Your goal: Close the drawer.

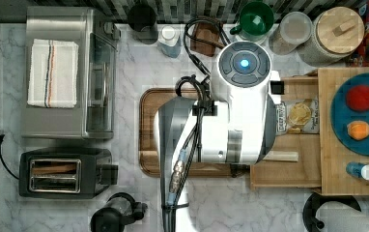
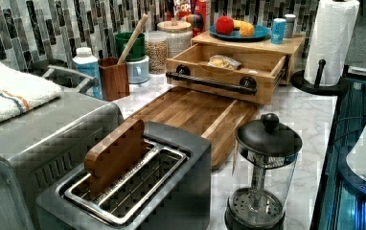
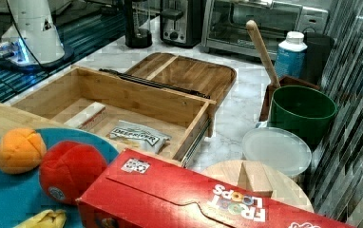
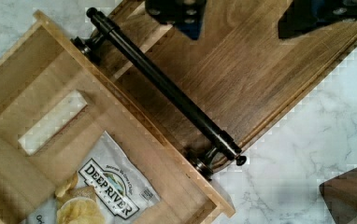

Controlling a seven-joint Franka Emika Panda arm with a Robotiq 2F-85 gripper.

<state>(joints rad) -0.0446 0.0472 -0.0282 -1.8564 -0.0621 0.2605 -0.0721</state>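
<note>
Drawer [image 2: 229, 67] pulled out fully, w/ chip bag [image 4: 104, 191] inside; front w/ black handle [image 4: 167, 88] just over cutting board [image 4: 260, 70] edge. Gripper [image 4: 256, 16] above board, near handle, not touching; fingers spread wide, holding nothing.

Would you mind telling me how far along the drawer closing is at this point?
Nothing looks done yet: the drawer stands pulled well out, the chip bag lying inside it. In hand: the gripper is open and hangs over the cutting board, just in front of the black handle, touching nothing. Left to do: meet the drawer's front and push it fully in under the wooden top.
</note>
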